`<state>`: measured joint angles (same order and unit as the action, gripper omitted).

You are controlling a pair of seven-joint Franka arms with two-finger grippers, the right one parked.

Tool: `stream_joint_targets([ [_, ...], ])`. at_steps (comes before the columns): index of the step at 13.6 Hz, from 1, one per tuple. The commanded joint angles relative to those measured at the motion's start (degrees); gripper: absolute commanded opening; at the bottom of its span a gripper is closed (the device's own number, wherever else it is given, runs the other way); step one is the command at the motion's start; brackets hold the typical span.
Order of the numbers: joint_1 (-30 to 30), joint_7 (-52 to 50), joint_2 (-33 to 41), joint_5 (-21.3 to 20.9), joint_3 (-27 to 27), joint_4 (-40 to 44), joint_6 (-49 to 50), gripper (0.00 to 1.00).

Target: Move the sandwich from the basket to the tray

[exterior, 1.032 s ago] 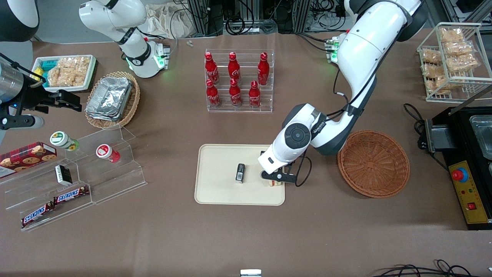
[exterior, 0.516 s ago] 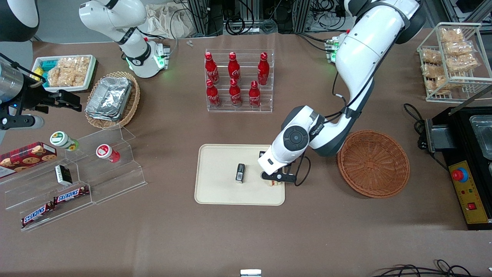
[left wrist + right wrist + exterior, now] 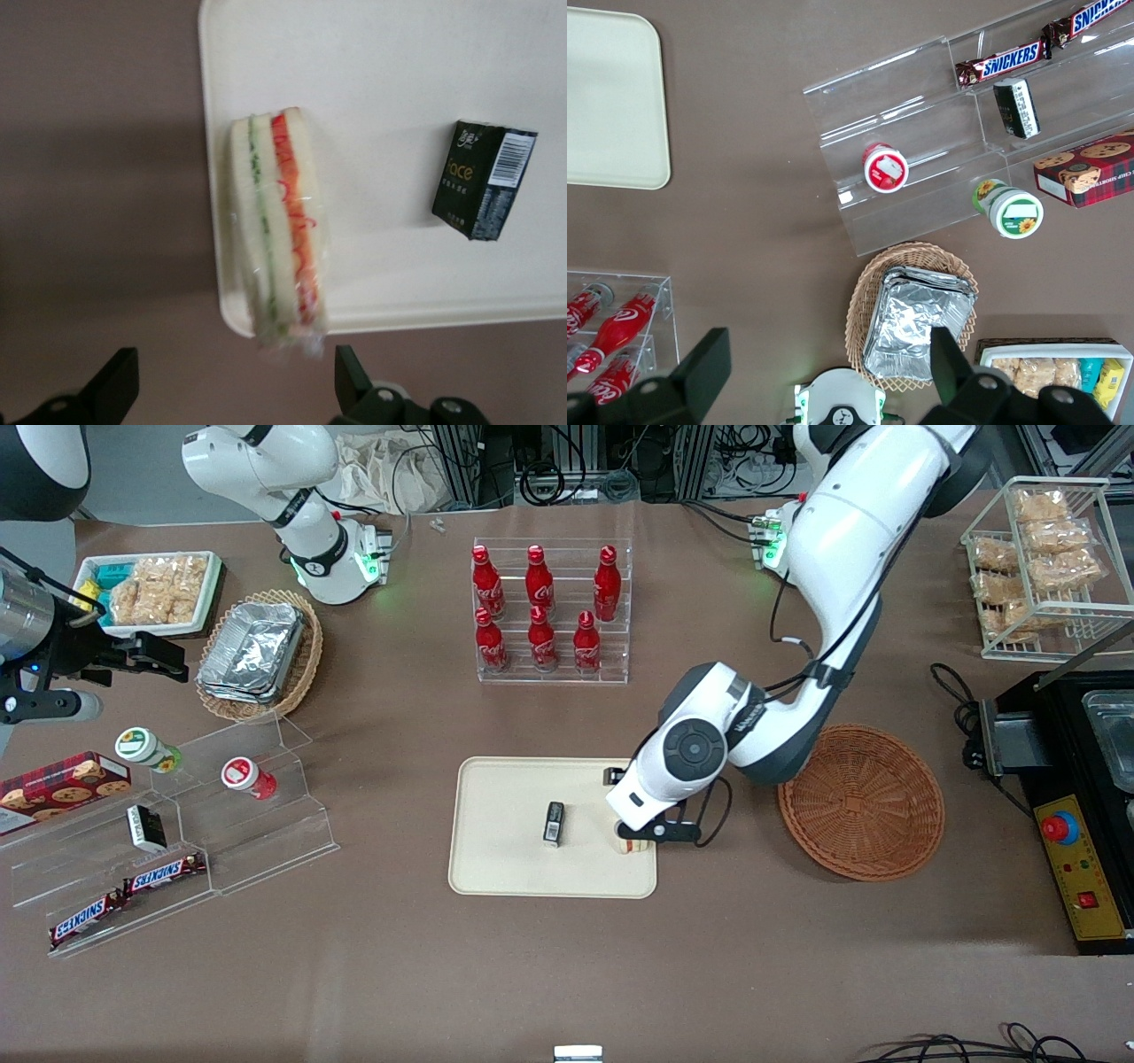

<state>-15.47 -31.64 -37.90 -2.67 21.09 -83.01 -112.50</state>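
Observation:
The sandwich lies on its side on the cream tray, at the corner far from the front camera, on the basket side. In the left wrist view the sandwich shows pale bread with an orange-red filling, and its wrap end hangs over the tray rim. My left gripper hovers well above the sandwich, open and empty, its fingers apart and clear of it. The reddish-brown wicker basket stands empty beside the tray, toward the working arm's end.
A small black pack lies in the middle of the tray, also in the wrist view. A rack of red bottles stands farther from the front camera. Acrylic steps with snacks lie toward the parked arm's end.
My left arm's wrist has shifted a little toward the basket and lifted slightly. The sandwich stays where it was on the tray.

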Motion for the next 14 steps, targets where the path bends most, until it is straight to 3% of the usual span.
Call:
stream_joint_targets([
  [1, 3.76, 5.87, 7.29, 3.89, -0.18, -0.92, 7.71, 1.00],
  [4, 9.55, 8.51, 13.53, 3.55, -0.26, -0.92, 16.24, 1.00],
  [8, 21.07, 22.82, 20.83, 1.36, -0.70, -0.84, 22.23, 1.00],
  [11, 23.82, 24.52, 21.64, -5.32, -0.97, 2.84, 25.29, 1.00],
  [14, 26.44, 24.70, 21.64, -4.72, -2.02, 5.14, 28.48, 1.00],
])
